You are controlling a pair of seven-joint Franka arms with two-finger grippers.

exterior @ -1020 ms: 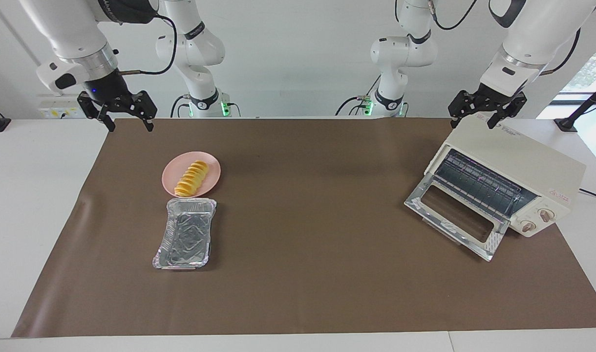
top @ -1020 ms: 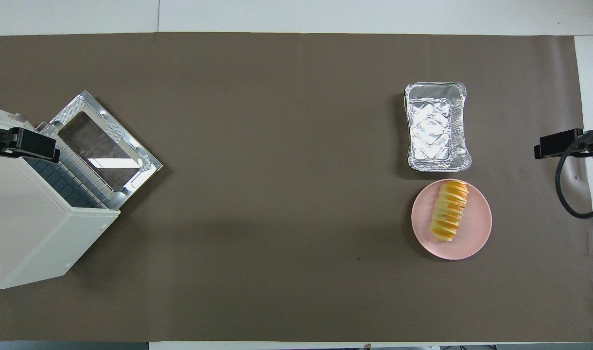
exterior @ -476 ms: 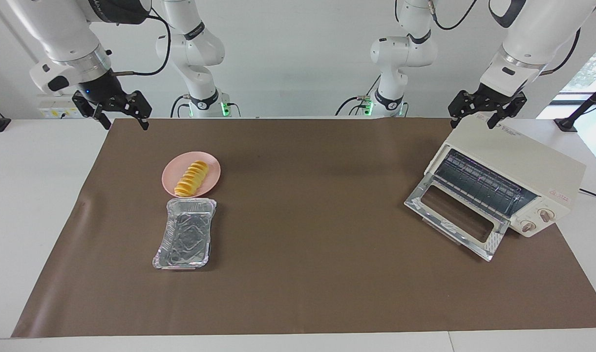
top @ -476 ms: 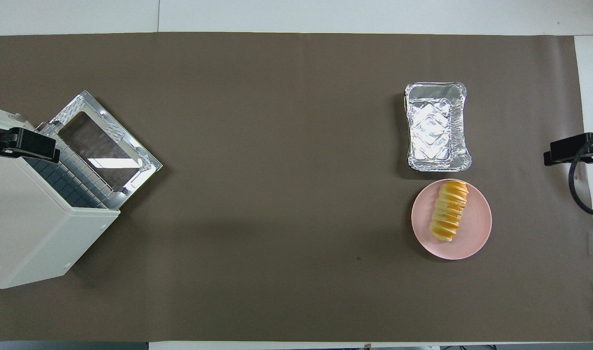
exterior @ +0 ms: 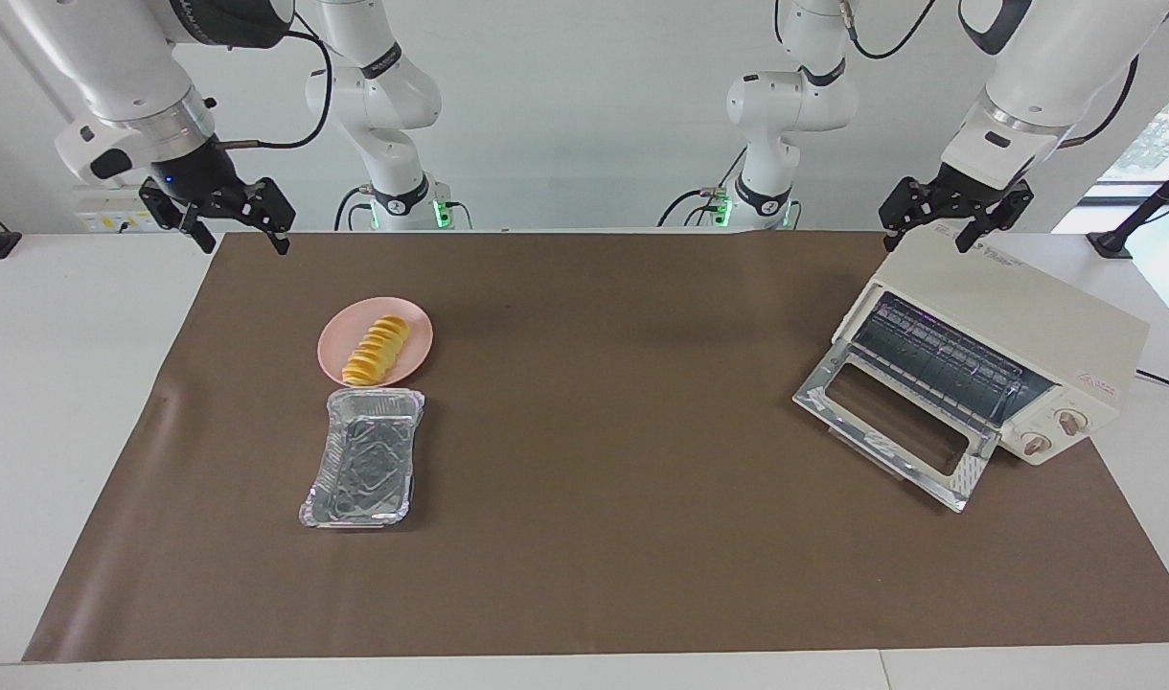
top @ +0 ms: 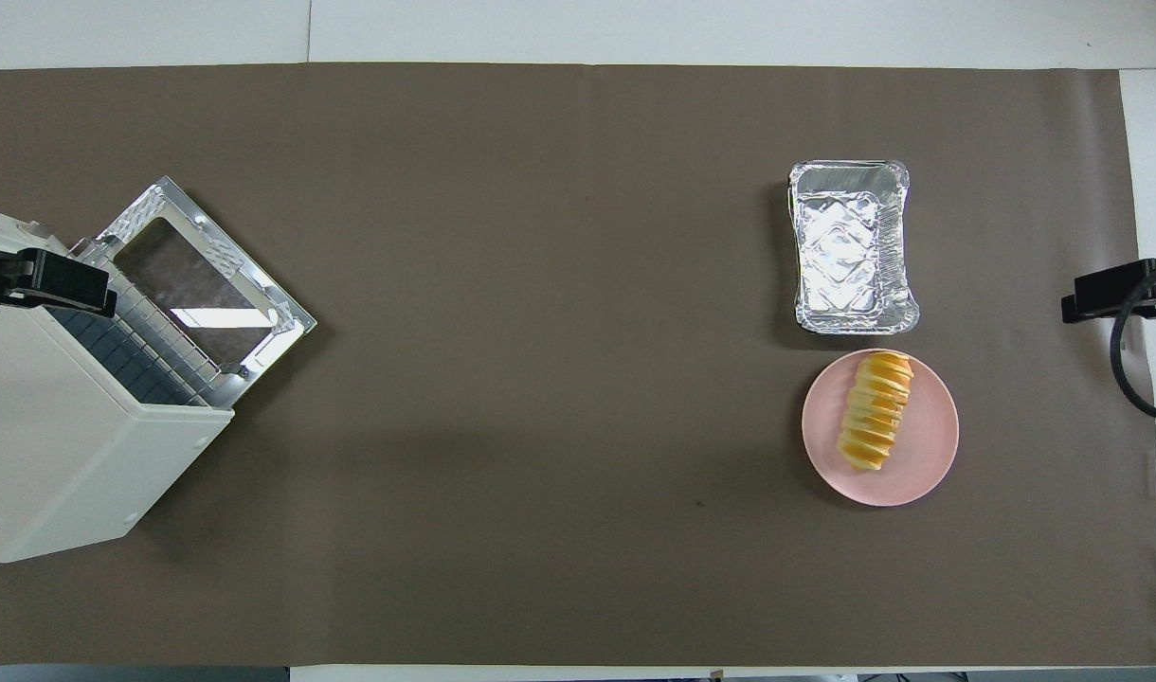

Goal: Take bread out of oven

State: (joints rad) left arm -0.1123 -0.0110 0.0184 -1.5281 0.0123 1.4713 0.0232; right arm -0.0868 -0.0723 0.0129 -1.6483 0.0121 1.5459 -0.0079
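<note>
bread already out, lying on pink plate at right arm's end of counter, well apart from oven, door down, rack bare. judgement: job done, just keep both arms up & clear. right gripper & left gripper fingers spread, empty. loaf golden, ridged, slice-like.

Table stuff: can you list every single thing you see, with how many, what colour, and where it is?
bread: one, golden yellow, on the plate.
plate: one, pink, toward the right arm's end of the table.
foil tray: one, silver, empty, beside the plate, farther from the robots.
oven: one, cream white, door dropped open, toward the left arm's end.
mat: one, brown, covering the table.
right gripper: one, black, open, in the air over the mat's corner, holding nothing.
left gripper: one, black, open, over the oven's top, holding nothing.
</note>
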